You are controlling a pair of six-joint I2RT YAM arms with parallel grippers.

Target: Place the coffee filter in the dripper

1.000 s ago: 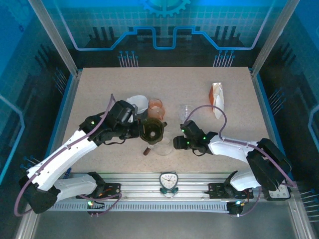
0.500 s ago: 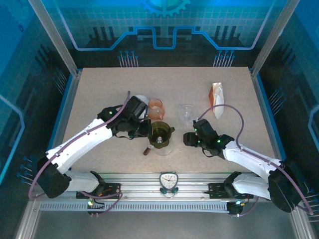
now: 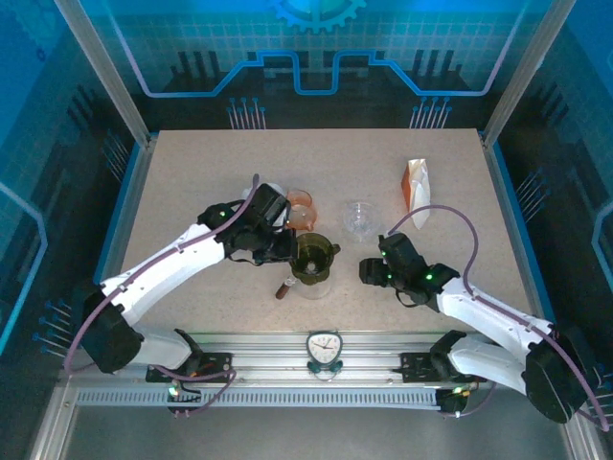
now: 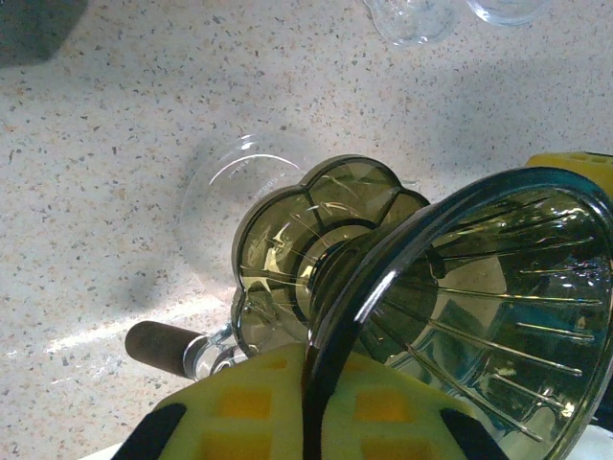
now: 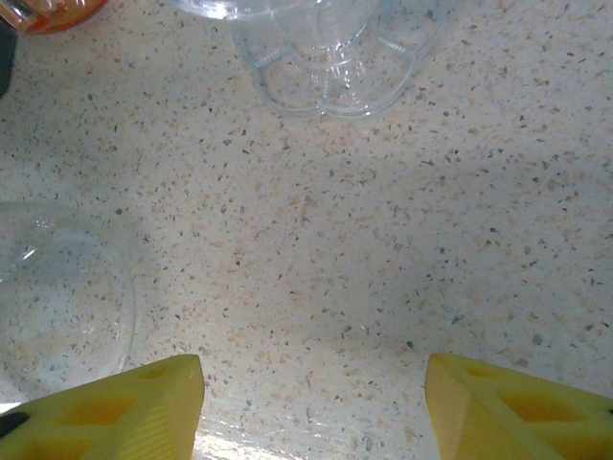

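Observation:
My left gripper (image 4: 311,407) is shut on the rim of a dark green glass dripper (image 4: 460,307), its yellow pads (image 4: 239,402) on either side of the wall. In the top view that dripper (image 3: 312,257) hangs tilted over a clear glass server (image 3: 308,284) with a brown handle (image 3: 283,288). The dripper's inside looks empty. My right gripper (image 3: 367,271) stands open just right of the server, low over bare table, nothing between its fingers (image 5: 124,412). A white and orange packet (image 3: 418,192) lies at the back right; I cannot pick out a loose coffee filter.
An orange dripper (image 3: 300,206) and a white object (image 3: 271,192) stand behind my left gripper. A clear dripper (image 3: 358,218) stands at mid-table; its base (image 5: 330,57) is just ahead of my right gripper. A small clock (image 3: 324,347) sits on the front rail.
My left arm has carried the green dripper to the right, over the glass server. The right arm has drawn back to the right, away from the server, jaws a little wider.

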